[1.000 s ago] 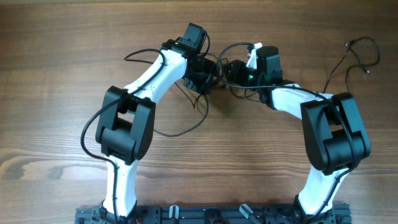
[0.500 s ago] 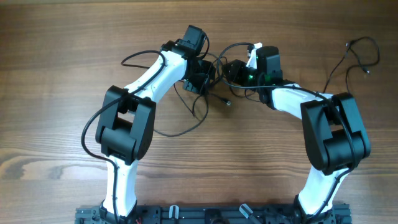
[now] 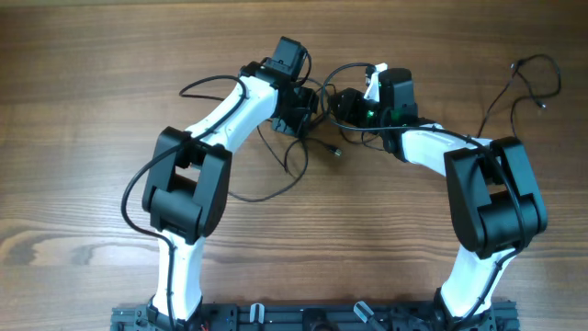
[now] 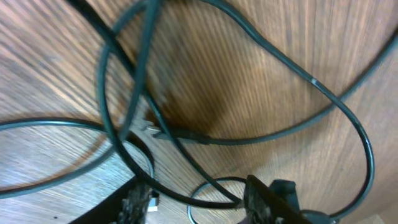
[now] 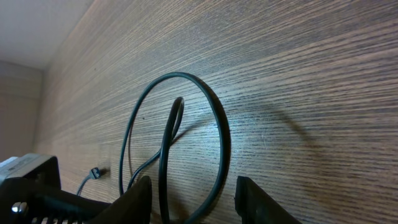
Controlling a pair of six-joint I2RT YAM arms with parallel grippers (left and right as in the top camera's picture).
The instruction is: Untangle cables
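The cables (image 3: 296, 154) are thin black cords tangled on the wood between my two arms, with a small plug (image 3: 336, 153) lying loose. My left gripper (image 3: 303, 108) hovers over the tangle. In the left wrist view its jaws (image 4: 202, 202) stand apart, with one strand (image 4: 186, 198) crossing the gap and a flat plug (image 4: 152, 130) ahead. My right gripper (image 3: 338, 103) faces it from the right. Its jaws (image 5: 196, 202) also stand apart, and a cable loop (image 5: 219, 124) rises from between them. Neither pair visibly pinches a cord.
One cord sweeps out in a wide loop (image 3: 266, 195) under the left arm, and another bows out to the left (image 3: 197, 85). A separate thin cable (image 3: 525, 78) lies at the far right. The two gripper heads are close together.
The tangle has spread a little to the left and down, and a plug end now lies free on the wood. The left jaws narrowed slightly. The right arm has not moved.
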